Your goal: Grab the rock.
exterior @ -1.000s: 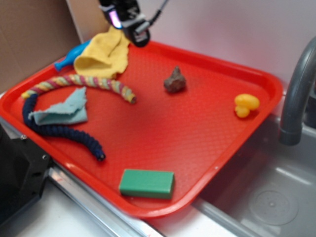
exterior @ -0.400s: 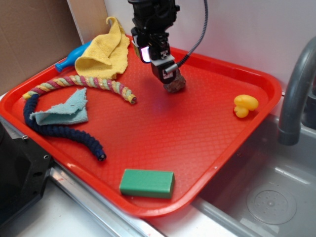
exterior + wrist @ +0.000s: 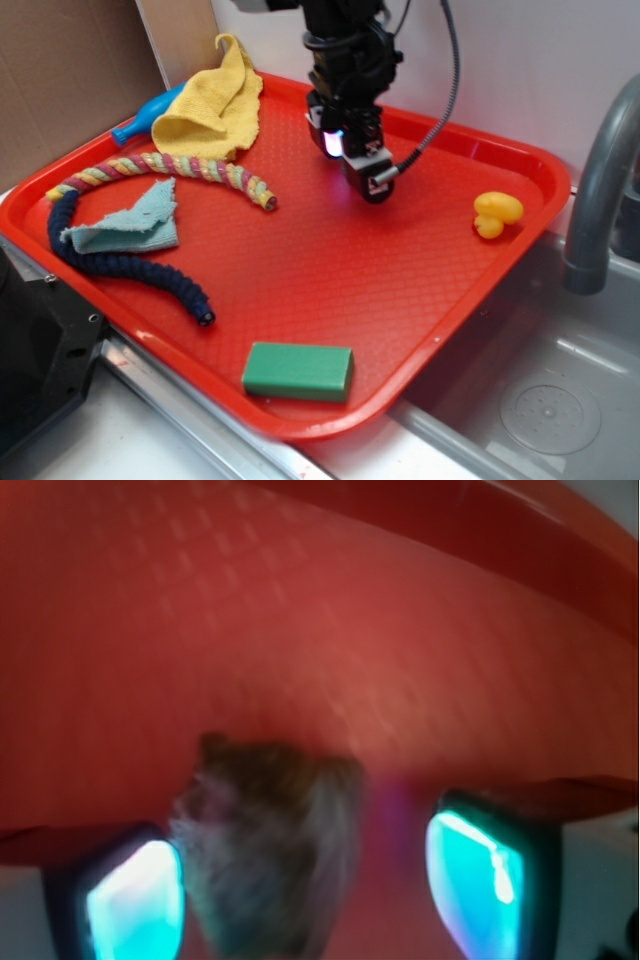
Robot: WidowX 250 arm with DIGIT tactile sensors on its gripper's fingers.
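Since our gripper (image 3: pixel 305 895) sits wide open w/ the rock (image 3: pixel 268 855) hugging the left finger (image 3: pixel 130 905), closing off-centre could flick it across the tray (image 3: pixel 300 270).

Pale, plain white wall (image 3: pixel 520 60) across the back from 12 to 2 o'clock. Brown cardboard panel (image 3: pixel 60 70) standing upright at 10 o'clock. Grey stainless-steel sink basin (image 3: pixel 540 400) at 4 to 5 o'clock, with a round drain (image 3: pixel 553 418) in its floor. Curved grey metal faucet spout (image 3: pixel 600 180) rising at 3 o'clock. White countertop (image 3: pixel 120 445) at 7 o'clock, edged by a metal strip. Soft, even indoor light, with no hard shadows.
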